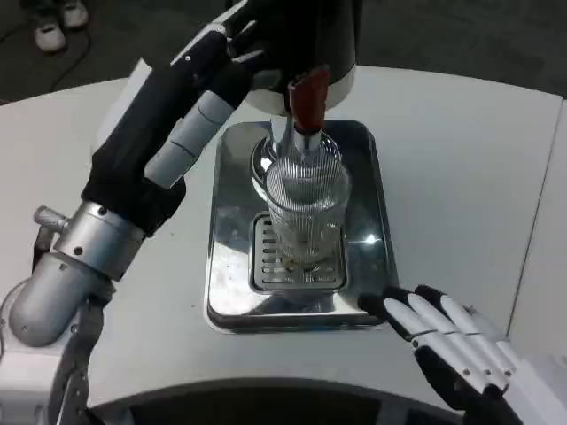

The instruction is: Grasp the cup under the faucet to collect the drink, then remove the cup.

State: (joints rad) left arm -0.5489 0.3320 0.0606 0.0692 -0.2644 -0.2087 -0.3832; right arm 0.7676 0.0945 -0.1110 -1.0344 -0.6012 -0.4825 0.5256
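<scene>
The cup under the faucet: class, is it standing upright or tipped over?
Upright. The ribbed clear cup stands on the drip tray's grate, mouth up beneath the red faucet handle. Neither hand touches it.

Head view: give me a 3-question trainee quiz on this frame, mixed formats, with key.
1. True or false: the ribbed glass cup stands on the drip tray below the faucet's red lever.
2. Which hand is up at the dispenser? A) left hand B) right hand
3. Fill in: the right hand lies at the tray's near-right ____, fingers apart, holding nothing.

Key: 1 true; 2 A; 3 corner.
</scene>
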